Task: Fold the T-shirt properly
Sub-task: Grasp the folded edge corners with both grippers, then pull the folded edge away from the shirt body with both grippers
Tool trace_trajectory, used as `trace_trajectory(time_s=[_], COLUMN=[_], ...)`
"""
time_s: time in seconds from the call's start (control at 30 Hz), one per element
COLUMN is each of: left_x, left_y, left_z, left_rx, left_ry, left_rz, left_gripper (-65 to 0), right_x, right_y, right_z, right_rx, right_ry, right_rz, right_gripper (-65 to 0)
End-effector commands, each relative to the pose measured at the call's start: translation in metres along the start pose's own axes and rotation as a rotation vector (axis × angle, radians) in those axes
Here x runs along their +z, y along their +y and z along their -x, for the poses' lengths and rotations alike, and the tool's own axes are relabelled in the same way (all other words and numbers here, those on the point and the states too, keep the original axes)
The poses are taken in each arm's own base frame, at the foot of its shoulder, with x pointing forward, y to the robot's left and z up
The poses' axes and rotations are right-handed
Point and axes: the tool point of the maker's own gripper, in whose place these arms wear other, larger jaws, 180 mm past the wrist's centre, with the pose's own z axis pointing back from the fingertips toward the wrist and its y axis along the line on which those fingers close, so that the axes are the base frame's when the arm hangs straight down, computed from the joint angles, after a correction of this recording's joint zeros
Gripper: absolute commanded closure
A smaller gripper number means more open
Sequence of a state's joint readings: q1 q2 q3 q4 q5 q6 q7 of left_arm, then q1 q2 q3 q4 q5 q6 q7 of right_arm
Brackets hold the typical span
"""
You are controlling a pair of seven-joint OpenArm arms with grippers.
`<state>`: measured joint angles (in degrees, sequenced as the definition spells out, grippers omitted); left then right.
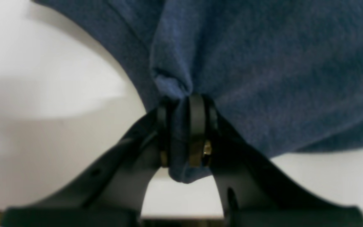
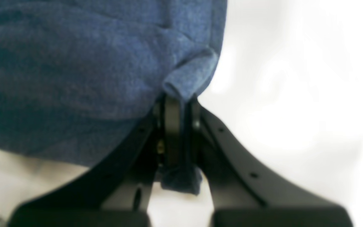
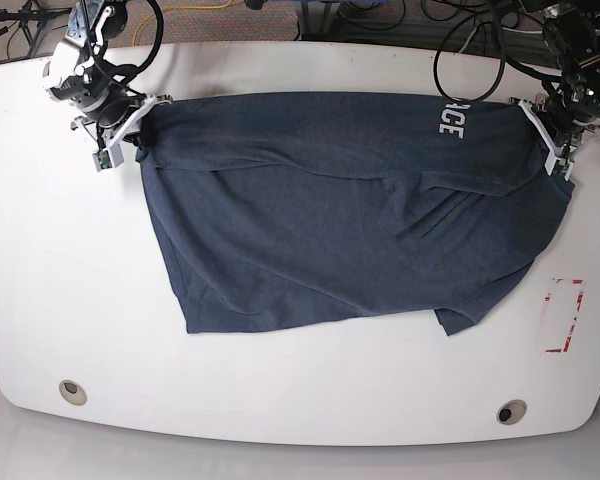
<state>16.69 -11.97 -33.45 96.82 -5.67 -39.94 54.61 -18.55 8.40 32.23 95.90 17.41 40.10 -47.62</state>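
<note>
The dark navy T-shirt (image 3: 330, 220) lies spread across the white table (image 3: 60, 280), wrinkled in the middle, with white block letters (image 3: 448, 120) near its far right edge. At the far right corner my left gripper (image 3: 546, 132) is shut on a bunch of the cloth. In the left wrist view the T-shirt (image 1: 263, 63) is pinched between the left gripper's (image 1: 184, 107) jaws, and a tuft hangs below them. My right gripper (image 3: 130, 130) is shut on the far left corner. In the right wrist view the T-shirt (image 2: 74, 63) is clamped in the right gripper (image 2: 179, 107).
A red-outlined rectangle mark (image 3: 563, 315) sits on the table at the right, beyond the shirt's edge. Two round holes (image 3: 72, 391) (image 3: 511, 411) lie near the front edge. Cables (image 3: 460, 50) run behind the table's far edge.
</note>
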Motion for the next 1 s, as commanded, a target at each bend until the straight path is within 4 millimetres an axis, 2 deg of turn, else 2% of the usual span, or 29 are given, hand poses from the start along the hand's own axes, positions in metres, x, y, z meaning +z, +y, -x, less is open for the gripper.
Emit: trace_trajectory(time_s=[0.0,0.3,0.43,0.53,0.6,0.67,0.7,0.73,0.77,0.87,0.97], left_x=[0.011,0.027,0.029,0.028,0.028,0.029,0.029,0.030,0.032,0.035,0.040], left_y=[0.007,0.002,0.001,0.001,0.000,-0.001,-0.001,-0.001,0.000,0.000,0.006], left_z=[0.008,0.021,0.024,0.022,0.021,0.017,0.008,0.006,-0.001,-0.012,-0.031], left_rx=[-0.038,-0.088,-0.094,-0.094,-0.095,-0.103,-0.110,-0.112,-0.117,-0.124,-0.131], left_ry=[0.033,0.050,0.056,0.053,0.050,0.040,0.021,0.014,-0.003,-0.030,-0.060], left_rz=[-0.036,-0.054,-0.052,-0.053,-0.052,-0.050,-0.053,-0.056,-0.063,-0.069,-0.097], left_gripper=[-6.1,-6.3,-6.4,-10.6,-15.3,-21.1,-25.0,-26.7,-30.3,-35.0,-35.1], right_x=[0.015,0.038,0.044,0.045,0.045,0.045,0.046,0.046,0.047,0.050,0.056], right_y=[-0.017,-0.011,-0.015,-0.016,-0.015,-0.015,-0.015,-0.015,-0.014,-0.013,-0.011], right_z=[0.035,0.060,0.066,0.066,0.065,0.061,0.059,0.057,0.052,0.041,0.026], right_rx=[0.045,0.085,0.077,0.074,0.076,0.081,0.086,0.089,0.099,0.123,0.155], right_ry=[0.143,0.198,0.207,0.206,0.204,0.194,0.189,0.186,0.174,0.148,0.113], right_rz=[0.056,0.069,0.086,0.088,0.088,0.090,0.092,0.093,0.097,0.105,0.117], right_gripper=[-0.2,-0.2,-0.3,-2.1,-5.9,-12.7,-18.2,-20.9,-28.4,-39.8,-47.6])
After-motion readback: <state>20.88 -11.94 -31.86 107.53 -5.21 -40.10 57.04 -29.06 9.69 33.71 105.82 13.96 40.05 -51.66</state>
